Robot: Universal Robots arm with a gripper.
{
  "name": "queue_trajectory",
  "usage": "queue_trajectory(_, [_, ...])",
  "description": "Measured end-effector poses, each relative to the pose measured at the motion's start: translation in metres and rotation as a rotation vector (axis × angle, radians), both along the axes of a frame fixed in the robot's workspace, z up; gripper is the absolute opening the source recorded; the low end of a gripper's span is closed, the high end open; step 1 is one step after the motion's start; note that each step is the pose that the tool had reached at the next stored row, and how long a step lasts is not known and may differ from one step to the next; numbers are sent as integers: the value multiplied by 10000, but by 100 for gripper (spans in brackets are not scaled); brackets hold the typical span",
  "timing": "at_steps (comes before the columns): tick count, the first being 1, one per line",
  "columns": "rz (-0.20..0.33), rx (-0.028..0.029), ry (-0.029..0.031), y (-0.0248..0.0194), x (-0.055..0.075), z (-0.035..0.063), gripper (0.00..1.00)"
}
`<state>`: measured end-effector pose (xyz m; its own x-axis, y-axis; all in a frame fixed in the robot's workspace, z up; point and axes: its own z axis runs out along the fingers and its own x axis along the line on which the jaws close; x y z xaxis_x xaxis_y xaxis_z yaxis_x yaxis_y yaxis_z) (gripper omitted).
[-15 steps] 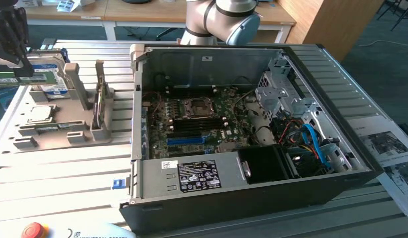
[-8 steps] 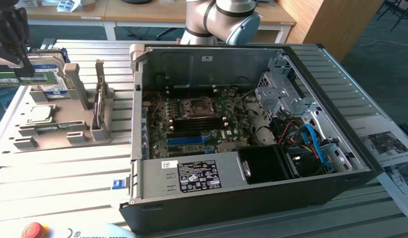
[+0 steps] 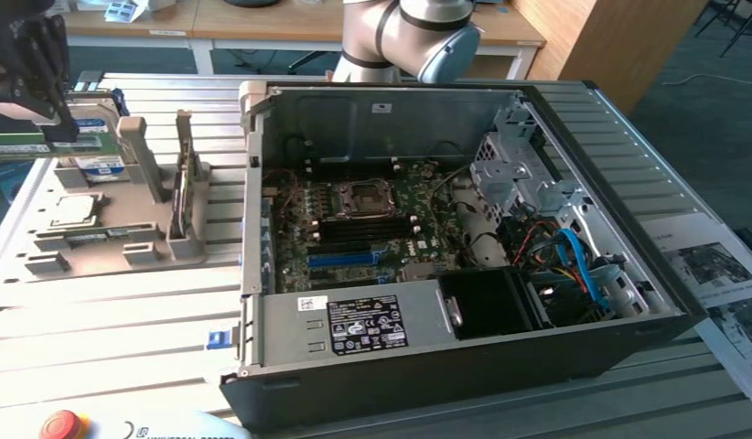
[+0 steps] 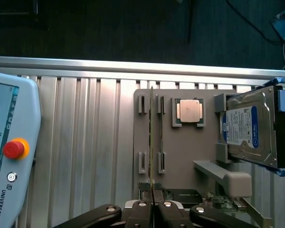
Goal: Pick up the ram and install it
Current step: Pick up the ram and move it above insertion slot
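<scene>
Claw (image 4: 152, 205) clenched near the middle of the long, thin green circuit-board ram stick (image 4: 152, 142), seen edge-on above the flat grey plastic holder tray (image 4: 190, 161) on the ribbed aluminium worktop (image 3: 108, 320); whether the stick hangs clear of the tray's brackets we cannot quite tell. We judge the pick-up step in hand, installation not yet done. Seating would call for the stick's edge squared to a slot on the green motherboard (image 3: 376, 229) inside the open black computer case (image 3: 474, 375). The tray also holds a square silver processor (image 4: 190, 112) and a boxy silver hard drive (image 4: 247, 128).
</scene>
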<state>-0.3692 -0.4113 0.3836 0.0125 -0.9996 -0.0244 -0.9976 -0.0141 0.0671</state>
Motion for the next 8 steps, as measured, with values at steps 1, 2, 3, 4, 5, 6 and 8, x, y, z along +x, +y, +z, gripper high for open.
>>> queue_trajectory(1, [1, 0, -1, 0, 27, 0, 12])
queue_trajectory(2, [3, 0, 0, 0, 59, 0, 12])
queue_trajectory(3, [4, 0, 0, 0, 91, 0, 12])
queue_trajectory(4, [6, -1, 0, 0, 123, 0, 12])
queue_trajectory(5, [7, 0, 1, 0, 155, 0, 12])
queue_trajectory(6, [8, 0, 1, 0, 188, 0, 12])
queue_trajectory(8, [14, 0, 0, 0, 260, 0, 12])
